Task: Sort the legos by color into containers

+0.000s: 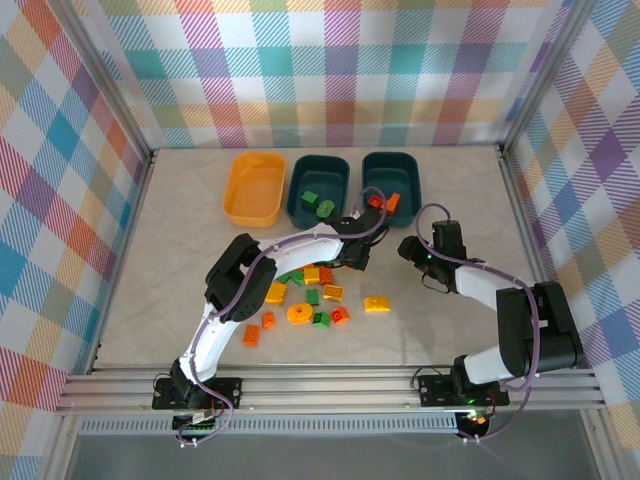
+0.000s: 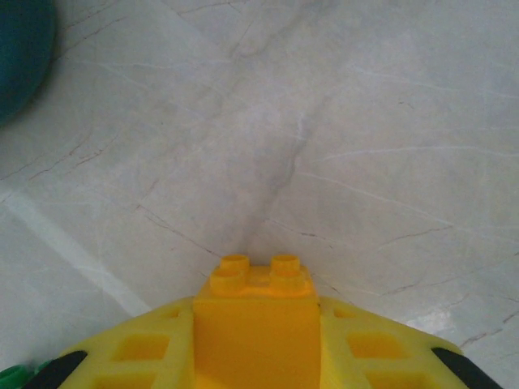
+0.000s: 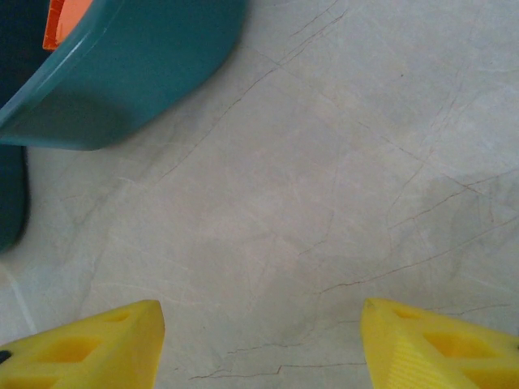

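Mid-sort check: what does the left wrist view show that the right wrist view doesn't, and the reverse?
Left wrist: the left end effector shut on a yellow brick. Right wrist: the right end effector open, nothing between its fingers, with a teal tub ahead holding an orange-red brick. Both: yellow fingers along the bottom edge, over the pale veined table.

In the left wrist view, the yellow lego (image 2: 255,320) is cut off by the frame's lower edge, so its base is unseen. A green scrap (image 2: 11,378) in the bottom corner is too cropped to identify. A blurred teal container (image 2: 20,57) shows as one corner, and which one it is cannot be told. In the right wrist view, the right-hand teal container (image 3: 122,81) and the orange-red lego (image 3: 69,20) inside it run off the top edge. From above, the left arm (image 1: 300,245) hides part of the legos (image 1: 312,297).
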